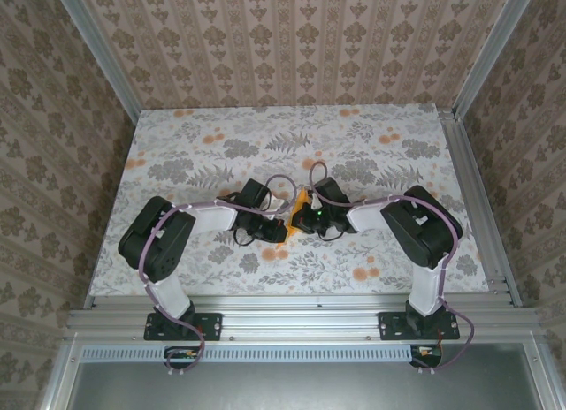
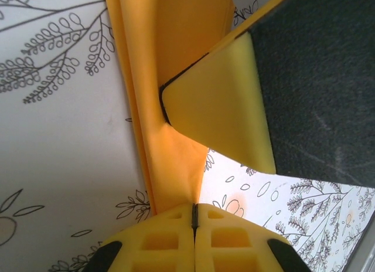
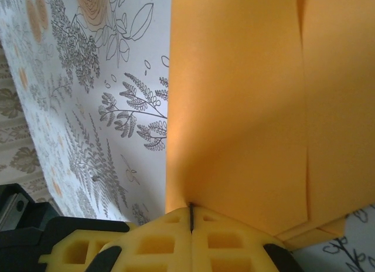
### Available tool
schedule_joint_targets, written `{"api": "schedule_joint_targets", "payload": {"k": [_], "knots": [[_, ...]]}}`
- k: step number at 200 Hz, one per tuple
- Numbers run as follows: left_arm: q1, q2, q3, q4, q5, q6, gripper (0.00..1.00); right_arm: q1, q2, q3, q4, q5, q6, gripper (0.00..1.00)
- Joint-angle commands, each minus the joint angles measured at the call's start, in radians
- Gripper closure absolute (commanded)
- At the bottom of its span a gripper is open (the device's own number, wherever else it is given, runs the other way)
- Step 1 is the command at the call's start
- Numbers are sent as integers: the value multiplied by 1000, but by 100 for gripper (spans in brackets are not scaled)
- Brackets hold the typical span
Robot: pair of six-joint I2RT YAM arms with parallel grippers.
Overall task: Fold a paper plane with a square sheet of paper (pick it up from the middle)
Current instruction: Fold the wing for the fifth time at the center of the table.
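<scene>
The square sheet of paper [image 1: 302, 201] is bright orange and folded into layers, held off the floral cloth at the table's middle between both arms. In the left wrist view it runs as a narrow creased strip [image 2: 170, 61] down into my left gripper [image 2: 194, 207], which is shut on its end. My right gripper [image 3: 191, 208] is shut on the edge of a broad folded panel [image 3: 246, 108] with a crease line down it. A yellow finger of the right gripper [image 2: 222, 108] pinches the strip higher up. I cannot tell whether it has a paper plane's shape.
The grey floral cloth [image 1: 212, 145] covers the whole table. Wallpapered walls with aluminium posts [image 1: 460, 136] close in the left, back and right sides. A metal rail [image 1: 292, 308] carrying both arm bases runs along the near edge.
</scene>
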Motion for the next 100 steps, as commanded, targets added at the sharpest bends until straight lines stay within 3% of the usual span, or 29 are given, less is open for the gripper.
{"api": "schedule_joint_targets", "payload": {"k": [1, 71, 100], "knots": [[2, 18, -43, -124, -102, 36, 94, 0, 24, 14, -201, 128, -71, 100], [6, 5, -64, -101, -96, 31, 95, 10, -147, 41, -366, 289, -151, 100], [9, 6, -64, -91, -89, 30, 96, 7, -163, -16, -173, 132, -67, 100]]}}
